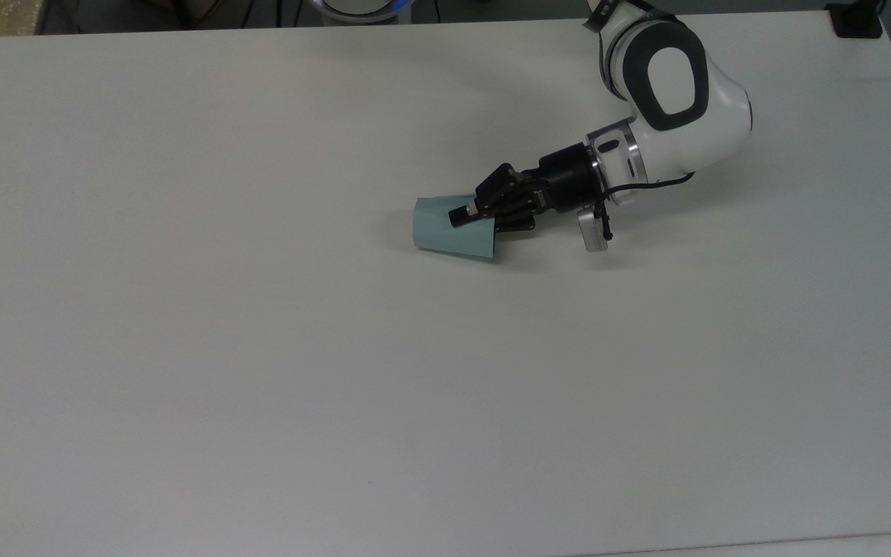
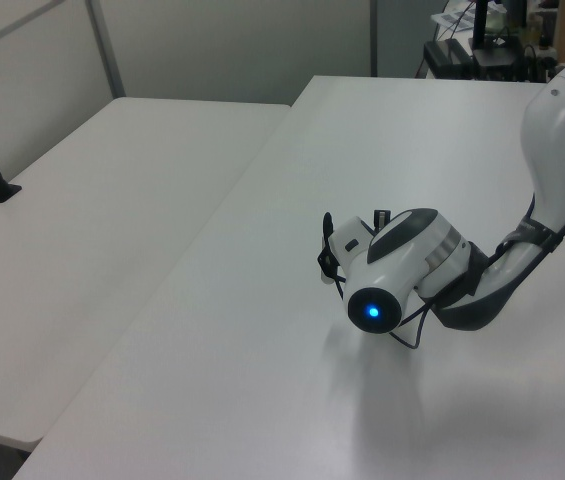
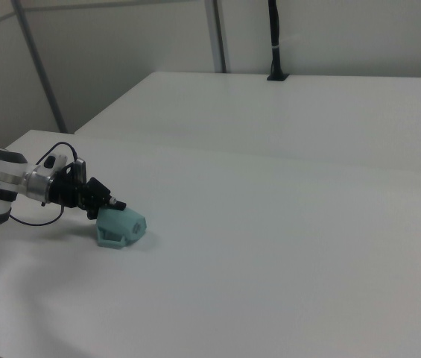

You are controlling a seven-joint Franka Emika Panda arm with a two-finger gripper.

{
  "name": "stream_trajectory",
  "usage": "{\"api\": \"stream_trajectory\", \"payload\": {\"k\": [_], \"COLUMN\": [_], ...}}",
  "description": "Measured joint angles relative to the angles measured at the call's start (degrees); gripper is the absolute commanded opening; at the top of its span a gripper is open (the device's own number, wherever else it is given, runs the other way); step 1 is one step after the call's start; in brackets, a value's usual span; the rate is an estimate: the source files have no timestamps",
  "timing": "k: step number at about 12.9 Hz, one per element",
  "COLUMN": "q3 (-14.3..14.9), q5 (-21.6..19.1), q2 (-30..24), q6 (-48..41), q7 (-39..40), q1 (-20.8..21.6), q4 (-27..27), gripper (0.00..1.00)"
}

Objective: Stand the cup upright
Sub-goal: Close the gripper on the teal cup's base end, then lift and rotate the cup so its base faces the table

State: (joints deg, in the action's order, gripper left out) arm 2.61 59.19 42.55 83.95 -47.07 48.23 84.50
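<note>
Cup: the pale teal cup [image 1: 449, 228] lies on its side near the middle of the white table [image 1: 260, 348], wide rim toward the top view's right, narrow base toward the top view's left; in the right view [image 3: 123, 226] it looks slightly tipped, rim side low.
Handling: probably light, stiff plastic with smooth faceted walls, so it could skid or spin if nudged; not fragile, I judge.
Where to hold: the rim wall, one finger inside the mouth and one outside, seems the surest place; the tapering body would tend to squeeze out.
Gripper: the gripper [image 1: 472, 218] reaches in low from the top view's right, its upper finger [image 1: 462, 216] lying over the cup's wall at the rim; it appears clamped on that wall.
Arm: the wrist [image 2: 402, 265] hangs low over the table.
</note>
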Motion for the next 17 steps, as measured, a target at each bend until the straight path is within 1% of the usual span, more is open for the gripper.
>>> {"api": "stream_trajectory", "payload": {"k": [5,7,9,10,12,14,15,16,17], "q3": [0.05,0.07,0.07,0.08,0.09,0.16,0.22,0.34,0.44], "q5": [-0.22,-1.51,-4.53,-7.04,-13.96,-23.54,-29.17,-33.86,-37.85], "q2": [-0.74,-3.46,-7.60,-9.84,-14.38,-18.91,-21.82,-25.32,-29.49], "q6": [0.06,0.88,1.33,1.97,5.80,9.56,12.09,14.74,18.07], "q7": [-0.87,-1.19,-0.99,-0.67,0.24,3.59,6.03,7.92,9.82], "q1": [-0.23,-1.26,-3.03,-4.13,-7.20,-11.85,-15.01,-18.31,-21.81], "q4": [0.27,0.07,-0.06,-0.09,0.18,0.68,1.54,3.55,6.96], "gripper": [0.00,0.00,0.00,0.00,0.00,0.00,0.00,0.00,0.00]}}
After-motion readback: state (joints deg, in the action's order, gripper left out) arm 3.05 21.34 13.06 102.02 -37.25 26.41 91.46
